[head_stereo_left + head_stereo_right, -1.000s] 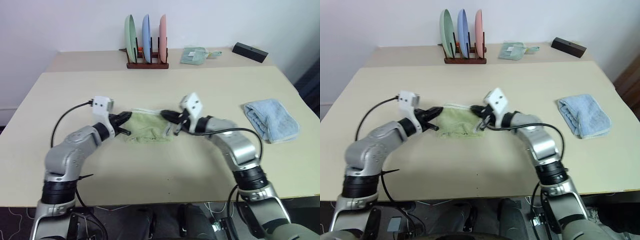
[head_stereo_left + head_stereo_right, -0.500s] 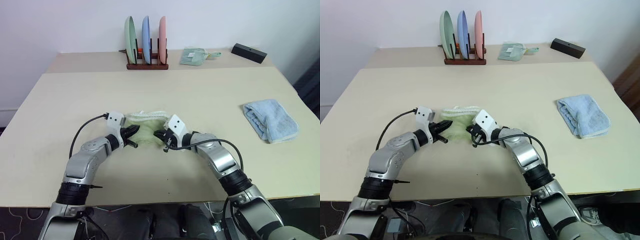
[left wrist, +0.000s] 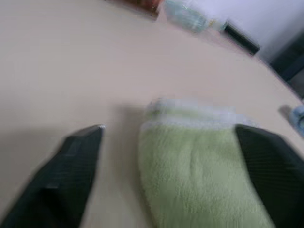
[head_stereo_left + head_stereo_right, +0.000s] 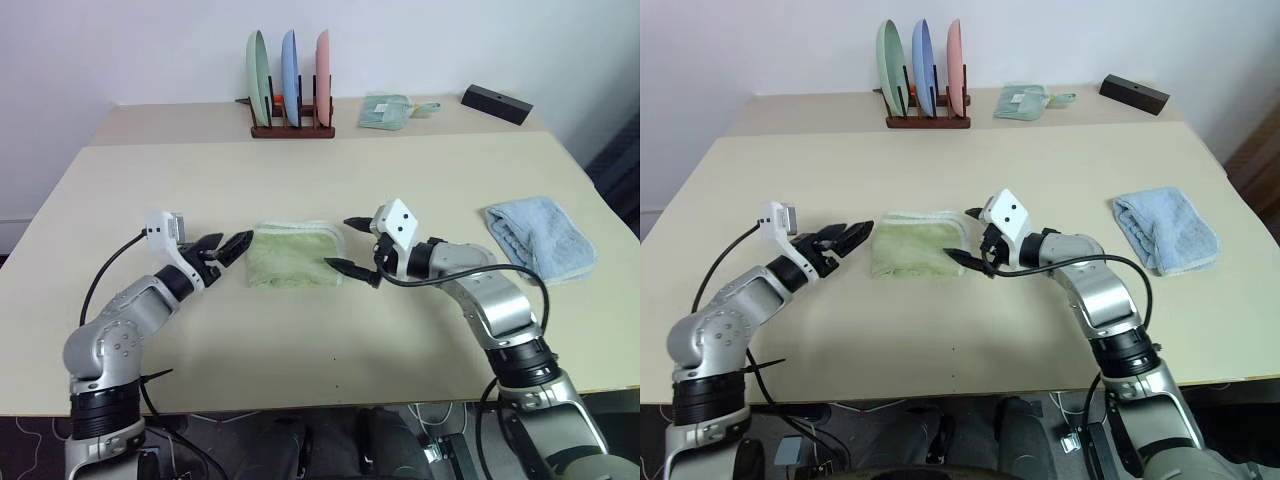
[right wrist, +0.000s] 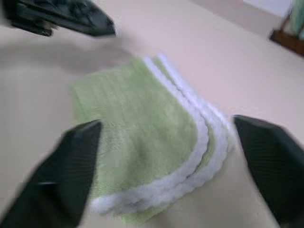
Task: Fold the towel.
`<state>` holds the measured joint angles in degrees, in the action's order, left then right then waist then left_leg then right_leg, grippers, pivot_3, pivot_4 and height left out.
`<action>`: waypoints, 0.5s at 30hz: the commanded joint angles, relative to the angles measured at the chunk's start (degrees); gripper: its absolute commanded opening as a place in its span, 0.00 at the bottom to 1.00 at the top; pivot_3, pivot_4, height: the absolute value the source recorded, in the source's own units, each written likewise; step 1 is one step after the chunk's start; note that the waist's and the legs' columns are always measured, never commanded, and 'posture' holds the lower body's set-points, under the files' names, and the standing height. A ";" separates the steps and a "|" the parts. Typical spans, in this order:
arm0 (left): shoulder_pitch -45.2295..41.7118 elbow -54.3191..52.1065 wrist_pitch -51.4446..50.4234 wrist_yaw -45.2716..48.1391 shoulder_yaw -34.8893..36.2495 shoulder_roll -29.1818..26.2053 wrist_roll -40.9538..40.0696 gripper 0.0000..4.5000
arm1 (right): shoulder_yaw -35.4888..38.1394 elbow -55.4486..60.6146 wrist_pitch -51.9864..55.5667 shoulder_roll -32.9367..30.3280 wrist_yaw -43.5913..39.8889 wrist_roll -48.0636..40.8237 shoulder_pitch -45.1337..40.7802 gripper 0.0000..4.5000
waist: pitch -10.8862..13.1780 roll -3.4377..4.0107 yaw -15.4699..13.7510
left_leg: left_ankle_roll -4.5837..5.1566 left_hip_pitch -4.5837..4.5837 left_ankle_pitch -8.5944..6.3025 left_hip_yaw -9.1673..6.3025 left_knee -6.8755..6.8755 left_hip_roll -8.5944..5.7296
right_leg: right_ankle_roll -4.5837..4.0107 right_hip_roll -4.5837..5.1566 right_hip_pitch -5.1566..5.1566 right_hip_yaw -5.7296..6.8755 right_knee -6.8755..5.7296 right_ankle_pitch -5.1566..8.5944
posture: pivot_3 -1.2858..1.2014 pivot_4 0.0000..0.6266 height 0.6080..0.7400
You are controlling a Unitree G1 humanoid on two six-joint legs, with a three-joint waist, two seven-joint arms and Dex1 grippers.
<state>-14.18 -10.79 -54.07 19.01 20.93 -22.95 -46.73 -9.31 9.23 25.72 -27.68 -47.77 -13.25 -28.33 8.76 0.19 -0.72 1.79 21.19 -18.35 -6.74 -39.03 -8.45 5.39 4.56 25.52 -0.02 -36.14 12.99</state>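
While towel point(image 4: 293, 256) lies folded—plate rack point(image 4: 293, 70) behind, seemingly unobstructed.

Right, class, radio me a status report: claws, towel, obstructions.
Left claw open, right claw open, flanking towel. Green towel folded flat on table, released. Nothing obstructing.

both arms reach forward, elbows bent, forearms angled inward toward each other. left hand point(image 4: 222, 246) points right and slightly down, fingers parted, holding nothing. right hand point(image 4: 352, 245) points left, its two fingers point(image 4: 341, 266) spread wide, holding nothing. hands well apart.
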 commanded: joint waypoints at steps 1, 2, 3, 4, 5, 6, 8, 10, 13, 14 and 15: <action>-1.80 3.37 -7.08 -3.33 0.90 1.12 -3.48 1.00 | 1.68 4.46 0.46 -1.59 -1.20 -1.83 -0.04 0.97 | 0.00 -0.01 -0.17 | 0.00 0.00 0.00 -0.01 -0.01 0.00 | 0.00 0.00 -0.02 0.01 0.01 0.00 | 0.52 0.24 1.00; -2.65 4.23 -7.82 -3.52 0.67 1.93 -4.10 1.00 | 1.63 5.00 0.45 -1.95 -1.46 -1.95 0.17 0.97 | 0.01 -0.04 -0.24 | 0.01 0.00 0.00 -0.02 -0.02 -0.01 | 0.00 0.00 -0.04 0.01 0.01 0.00 | 0.52 0.24 1.00; -3.24 4.70 -8.34 -3.65 0.63 2.51 -4.50 1.00 | 1.60 5.35 0.48 -2.17 -1.60 -2.03 0.31 0.97 | 0.01 -0.04 -0.40 | 0.01 0.01 -0.01 -0.03 -0.05 -0.01 | 0.00 0.02 -0.05 0.01 0.02 0.00 | 0.52 0.24 1.00; -4.14 5.73 -9.04 -3.95 0.54 3.43 -4.89 1.00 | 1.52 5.74 0.40 -2.37 -1.69 -2.02 0.54 0.97 | 0.01 -0.04 -0.44 | 0.01 0.00 -0.01 -0.06 -0.08 -0.02 | 0.00 0.02 -0.09 0.04 0.02 0.00 | 0.52 0.24 1.00; -4.73 6.41 -9.58 -4.20 0.55 4.00 -5.06 1.00 | 1.45 6.00 0.37 -2.50 -1.69 -2.04 0.67 0.97 | 0.01 -0.04 -0.47 | 0.01 0.00 -0.01 -0.06 -0.08 -0.02 | 0.00 0.03 -0.08 0.04 0.03 0.00 | 0.52 0.24 1.00; -5.47 7.27 -9.87 -4.45 0.18 4.65 -4.73 1.00 | 1.37 6.28 0.39 -2.63 -1.67 -2.01 0.86 0.97 | 0.01 -0.04 -0.49 | 0.01 0.00 -0.01 -0.06 -0.08 -0.04 | 0.00 0.04 -0.09 0.04 0.02 0.00 | 0.52 0.24 1.00; -7.79 9.60 -10.41 -4.81 -1.21 7.23 -4.59 1.00 | 1.10 7.01 0.21 -2.98 -1.47 -1.53 1.58 0.97 | 0.01 -0.04 -0.53 | 0.01 0.00 -0.01 -0.06 -0.08 -0.04 | 0.00 0.04 -0.08 0.03 0.02 0.00 | 0.52 0.24 1.00; -9.47 11.05 -11.12 -5.26 -2.07 9.66 -4.71 0.94 | 1.08 7.55 0.06 -3.25 -0.95 -1.07 2.17 0.97 | 0.01 -0.04 -1.04 | 0.01 0.00 0.00 -0.06 -0.10 -0.04 | 0.00 0.05 -0.09 0.04 0.02 0.00 | 0.52 0.24 1.00; -10.25 11.86 -11.03 -6.21 -1.87 11.32 -3.94 0.70 | 1.20 7.93 -0.03 -3.51 -0.40 -0.69 2.67 0.97 | 0.01 -0.05 -1.42 | 0.02 0.01 -0.01 -0.03 -0.12 -0.05 | 0.01 0.07 -0.09 0.03 0.03 0.00 | 0.52 0.24 1.00; -10.55 11.91 -10.72 -6.53 -1.25 12.27 -4.52 0.58 | 1.35 8.34 0.06 -3.78 -0.25 -0.62 3.28 0.97 | 0.01 -0.05 -1.42 | 0.01 0.01 -0.01 -0.03 -0.11 -0.05 | 0.01 0.06 -0.08 0.03 0.03 0.00 | 0.52 0.24 1.00; -10.74 11.90 -10.52 -6.68 -0.90 12.90 -4.96 0.47 | 1.45 8.65 0.08 -4.01 -0.13 -0.52 3.79 0.97 | 0.01 -0.05 -1.49 | 0.01 0.01 -0.01 -0.03 -0.10 -0.05 | 0.01 0.06 -0.07 0.03 0.02 0.00 | 0.52 0.24 1.00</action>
<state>-24.37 1.61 -64.66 12.59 19.49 -10.68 -50.49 -8.74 15.14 26.31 -31.00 -48.24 -13.73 -24.95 8.78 0.14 -2.21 1.80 21.20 -18.36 -6.79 -39.13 -8.50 5.40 4.62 25.46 0.01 -36.12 12.99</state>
